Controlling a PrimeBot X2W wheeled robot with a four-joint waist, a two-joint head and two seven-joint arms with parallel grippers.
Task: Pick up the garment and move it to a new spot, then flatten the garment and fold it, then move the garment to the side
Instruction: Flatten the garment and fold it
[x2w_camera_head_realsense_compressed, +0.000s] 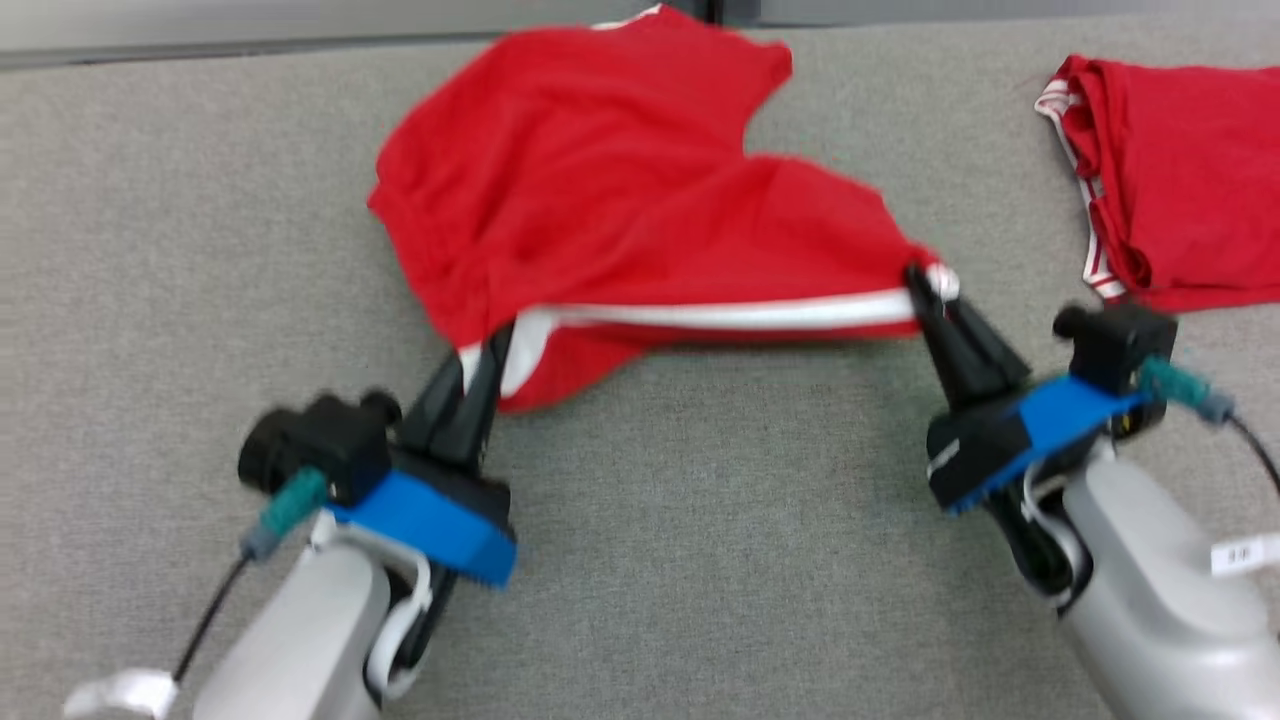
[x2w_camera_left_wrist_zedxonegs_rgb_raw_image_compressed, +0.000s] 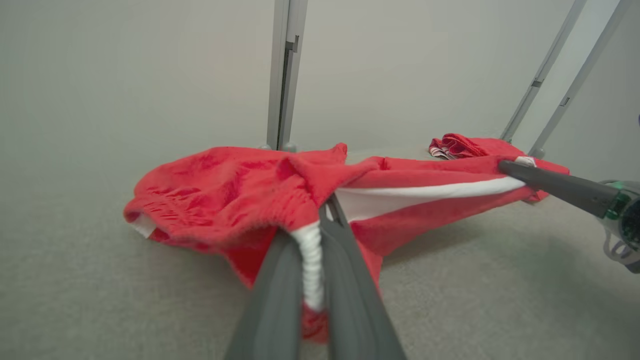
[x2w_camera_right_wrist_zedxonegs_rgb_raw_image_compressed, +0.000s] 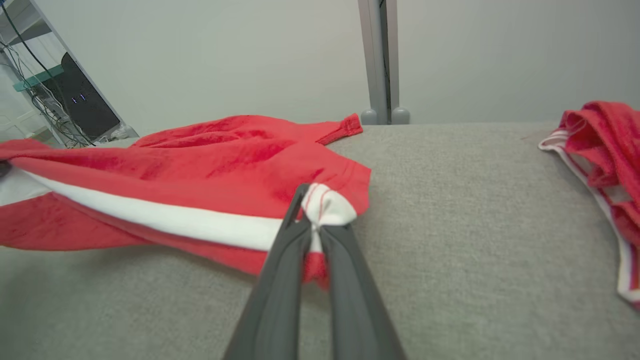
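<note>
The left gripper (x2w_camera_head_realsense_compressed: 488, 352) is clamped on one end of the red garment (x2w_camera_head_realsense_compressed: 620, 190)'s white stripe (x2w_camera_head_realsense_compressed: 740, 315), and the right gripper (x2w_camera_head_realsense_compressed: 922, 288) pinches the other end. The stripe runs taut between them, just above the grey bench (x2w_camera_head_realsense_compressed: 700, 560). The rest of the cloth lies behind. A second red garment (x2w_camera_head_realsense_compressed: 1180, 170) sits well apart, to the right.
</note>
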